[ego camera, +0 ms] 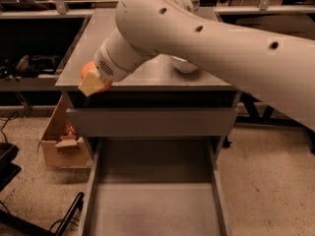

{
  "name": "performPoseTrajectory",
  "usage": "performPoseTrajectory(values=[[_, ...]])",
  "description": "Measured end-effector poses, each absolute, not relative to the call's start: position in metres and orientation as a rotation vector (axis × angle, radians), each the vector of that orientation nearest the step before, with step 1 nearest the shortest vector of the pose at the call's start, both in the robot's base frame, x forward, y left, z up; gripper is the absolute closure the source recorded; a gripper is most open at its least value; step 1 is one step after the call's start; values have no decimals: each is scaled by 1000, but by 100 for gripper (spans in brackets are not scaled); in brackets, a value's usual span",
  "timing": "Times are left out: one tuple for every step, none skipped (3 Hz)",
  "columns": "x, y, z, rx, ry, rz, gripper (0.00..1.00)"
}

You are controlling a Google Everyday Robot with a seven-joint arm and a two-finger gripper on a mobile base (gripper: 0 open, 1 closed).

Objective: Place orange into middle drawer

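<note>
My gripper point(93, 81) is at the front left corner of the grey cabinet top point(147, 75), shut on the orange point(88, 71), a small bright-orange fruit half hidden by the pale fingers point(90, 86). The orange hangs just over the cabinet's front edge. Below, the middle drawer point(152, 205) is pulled far out toward me, with a broad flat grey floor and thin side walls; nothing lies in it. Above it is a shut drawer with a plain grey front panel point(152, 122). My white arm point(221, 38) crosses the view from the right.
A white bowl point(184, 64) sits on the cabinet top, mostly hidden behind my arm. An open cardboard box point(61, 141) stands on the floor left of the cabinet. Dark cables and gear point(29, 215) lie at the lower left. Shelving runs behind.
</note>
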State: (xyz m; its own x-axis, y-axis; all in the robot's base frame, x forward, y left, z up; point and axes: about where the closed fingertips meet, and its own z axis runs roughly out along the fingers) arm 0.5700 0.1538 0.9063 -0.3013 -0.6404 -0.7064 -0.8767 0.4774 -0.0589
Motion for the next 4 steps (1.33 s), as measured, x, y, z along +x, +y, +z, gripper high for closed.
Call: performPoseTrajectory(values=[[532, 136, 867, -1123, 2090, 558, 100], [494, 125, 796, -1045, 2111, 676, 100], [462, 112, 715, -991, 2099, 754, 100], [465, 89, 665, -861, 2059, 784, 100]])
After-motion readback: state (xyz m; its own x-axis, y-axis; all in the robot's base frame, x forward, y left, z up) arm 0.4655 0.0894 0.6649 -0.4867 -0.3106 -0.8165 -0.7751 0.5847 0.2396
